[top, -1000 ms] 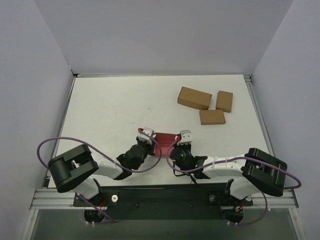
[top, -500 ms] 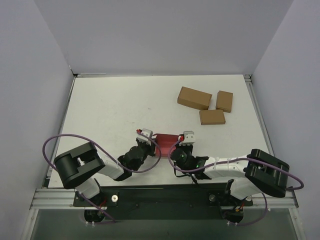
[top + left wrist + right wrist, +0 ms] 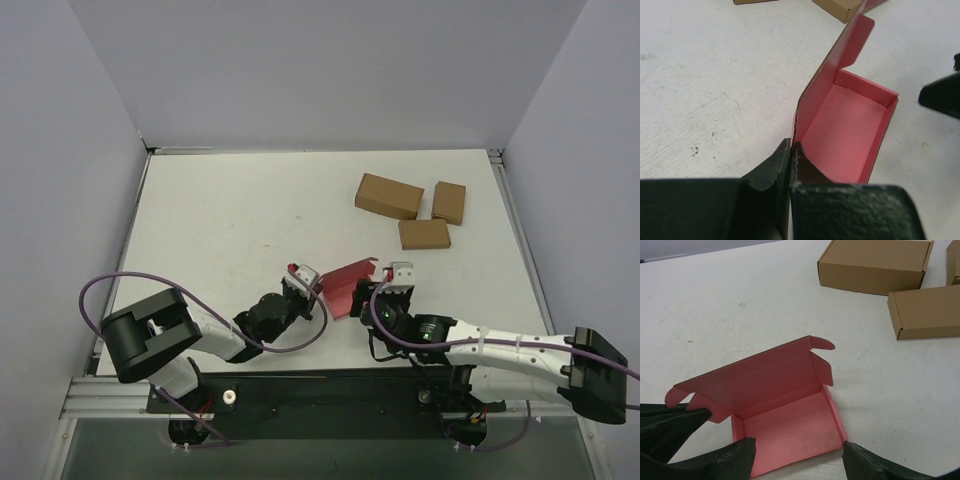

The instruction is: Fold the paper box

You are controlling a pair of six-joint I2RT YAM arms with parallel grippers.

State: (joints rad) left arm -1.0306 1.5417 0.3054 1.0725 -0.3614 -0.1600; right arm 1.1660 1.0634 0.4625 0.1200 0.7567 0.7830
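While left gripper (image 3: 791,148) pinches paper box (image 3: 840,130) wall, right gripper (image 3: 797,445) open astride near edge

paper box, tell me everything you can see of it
The paper box is thin pink-red card, folded into a shallow open tray with low walls. Its lid flap stands up along one long side, rounded tabs at its ends. It lies on the white table between the arms. The left end effector is shut on one corner; the right end effector is open at the near wall.
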